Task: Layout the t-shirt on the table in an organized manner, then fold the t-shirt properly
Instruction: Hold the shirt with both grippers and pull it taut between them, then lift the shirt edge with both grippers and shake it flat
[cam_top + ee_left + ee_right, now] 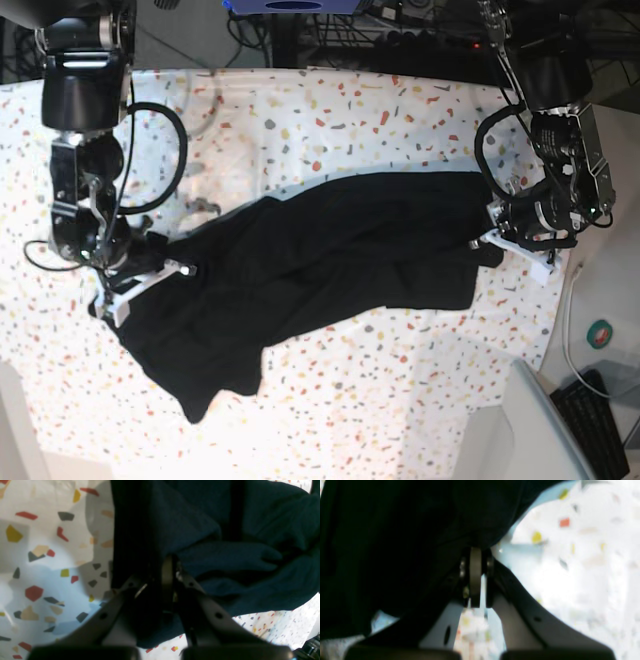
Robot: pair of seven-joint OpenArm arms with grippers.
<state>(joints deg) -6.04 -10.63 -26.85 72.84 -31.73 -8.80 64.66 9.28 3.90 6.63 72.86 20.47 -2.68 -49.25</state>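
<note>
The black t-shirt (330,250) lies rumpled and stretched sideways across the speckled table (350,110), between my two arms. My left gripper (482,240) sits at the shirt's right end; in the left wrist view it (171,565) is shut on a bunched fold of the t-shirt (225,530) above the table (37,555). My right gripper (188,268) is at the shirt's left part; in the right wrist view it (475,552) is shut at the edge of the t-shirt (395,542), with the table (570,567) bright beside it. No printed patch shows.
A plain grey-white surface (530,430) borders the table at the lower right, with a keyboard (600,410) and a green tape roll (601,335) beyond it. Cables and equipment (400,20) line the far edge. A black cable loop (160,150) hangs by the arm on the left.
</note>
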